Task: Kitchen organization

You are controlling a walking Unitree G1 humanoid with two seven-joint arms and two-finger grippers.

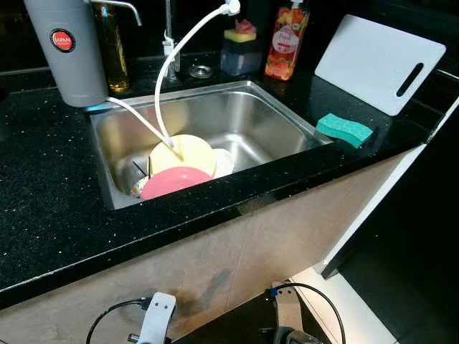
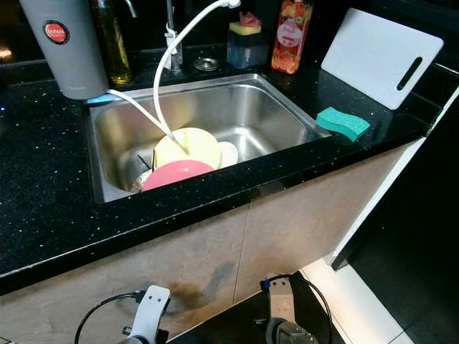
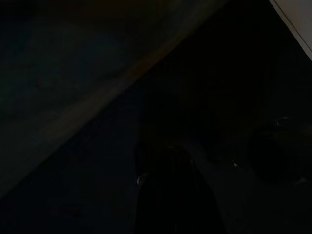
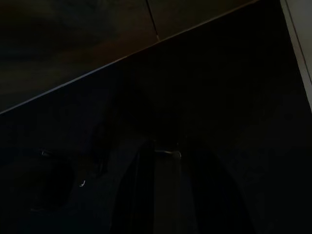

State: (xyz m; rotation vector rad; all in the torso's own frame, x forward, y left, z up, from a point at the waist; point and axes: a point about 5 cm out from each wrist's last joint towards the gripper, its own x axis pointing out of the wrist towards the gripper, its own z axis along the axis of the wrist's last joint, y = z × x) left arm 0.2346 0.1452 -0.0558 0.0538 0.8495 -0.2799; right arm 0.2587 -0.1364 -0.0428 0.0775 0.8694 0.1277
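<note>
Resting in sink point(image 1: 287, 118): yellow plate point(image 1: 188, 152), pink plate point(image 1: 172, 180) | arms low

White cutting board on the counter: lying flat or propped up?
Propped up. The white cutting board stands tilted on the black counter, its top edge leaning back toward the wall, right of the sink.

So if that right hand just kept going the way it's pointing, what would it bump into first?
Probably the dark floor at the foot of the cabinet front; the right hand is moving, and the dim view leaves depth unclear.
</note>
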